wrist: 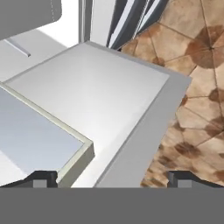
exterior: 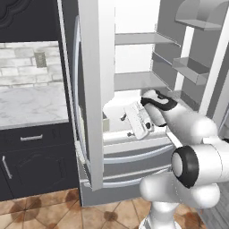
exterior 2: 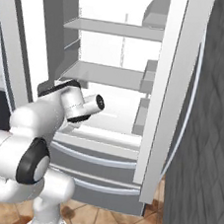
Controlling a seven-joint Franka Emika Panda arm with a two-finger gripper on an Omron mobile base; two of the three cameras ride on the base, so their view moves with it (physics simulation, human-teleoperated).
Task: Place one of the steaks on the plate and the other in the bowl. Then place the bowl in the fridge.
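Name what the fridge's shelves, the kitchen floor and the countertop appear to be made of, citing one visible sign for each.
Fridge shelves: probably smooth plastic or coated metal, a plain matte grey-white with no grain. Floor: looks like stone or ceramic tile, brown mottled pieces with dark joints. Countertop: looks like polished marble, pale with faint grey veining.

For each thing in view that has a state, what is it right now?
fridge: both upper doors open, white shelves showing, lower drawers shut.
pincer: open, nothing between its fingertips, over the fridge's lower shelf edge.
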